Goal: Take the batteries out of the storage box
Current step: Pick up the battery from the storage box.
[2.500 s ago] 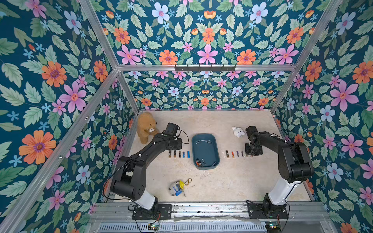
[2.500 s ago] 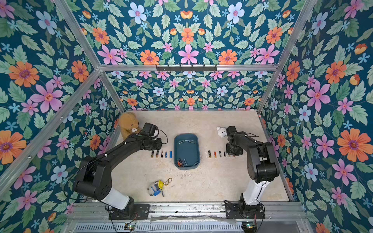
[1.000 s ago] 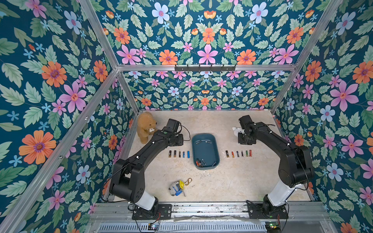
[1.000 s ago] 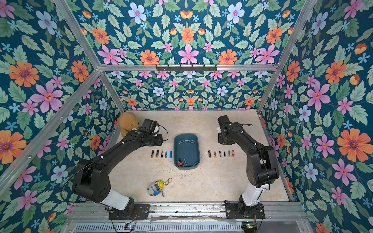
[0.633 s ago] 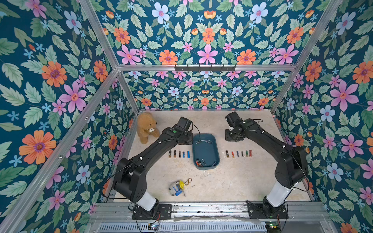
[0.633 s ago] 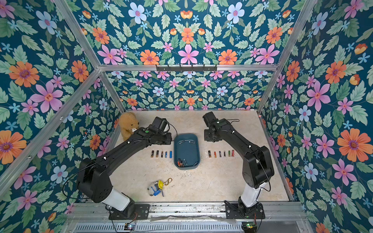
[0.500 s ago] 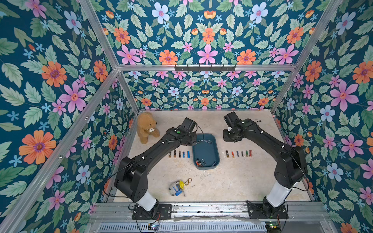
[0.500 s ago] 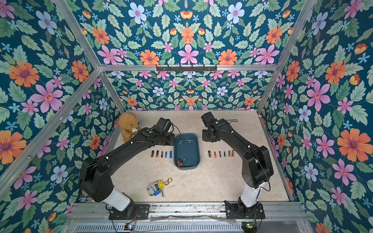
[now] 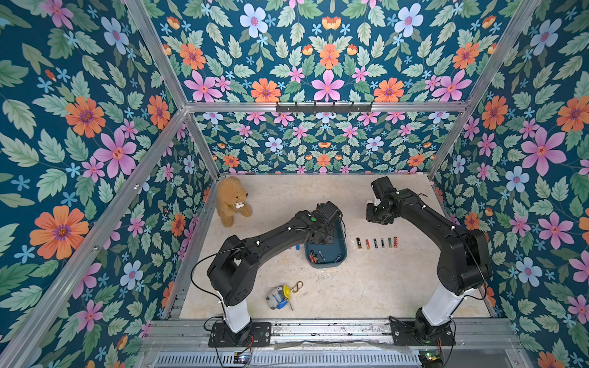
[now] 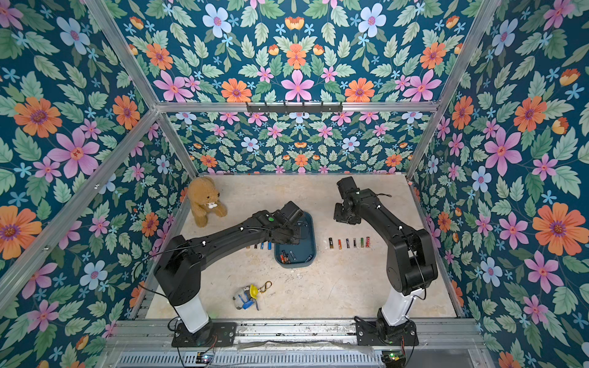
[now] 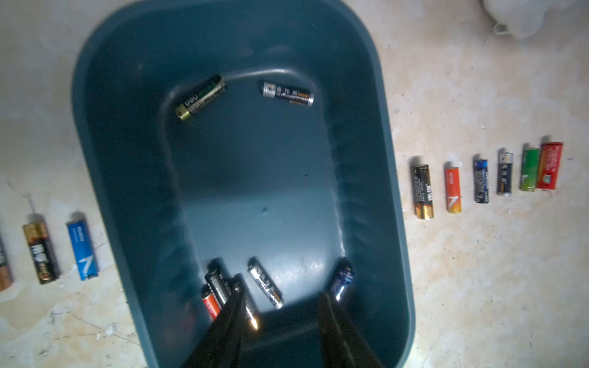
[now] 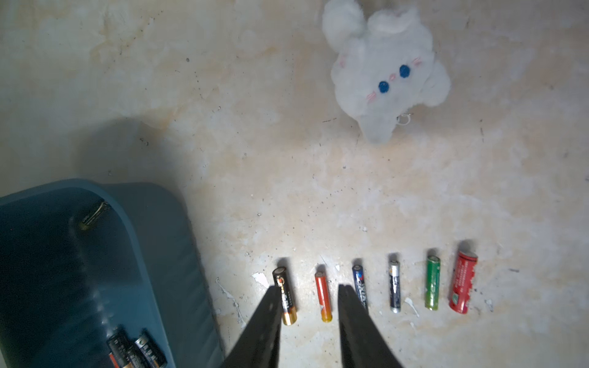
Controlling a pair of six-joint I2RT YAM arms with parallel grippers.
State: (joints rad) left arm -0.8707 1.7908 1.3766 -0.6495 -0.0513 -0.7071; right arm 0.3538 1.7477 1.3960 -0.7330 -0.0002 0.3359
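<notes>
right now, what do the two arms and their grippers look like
The left arm and right arm are matte black with chunky rounded joints, each on a white base column. Thin black cables loop alongside. A green dot marks the left arm. The left gripper and right gripper have slim black tapering fingers.

**Barely anything readable here**

The only lettering I can make out is "deli", in white on the black-and-green battery (image 11: 200, 97) lying in the storage box (image 11: 105, 159). The orange battery (image 11: 453, 186) and blue battery (image 11: 82, 247) on the table (image 11: 478, 286) each carry a white V-like mark — all the other print is too blurred.
</notes>
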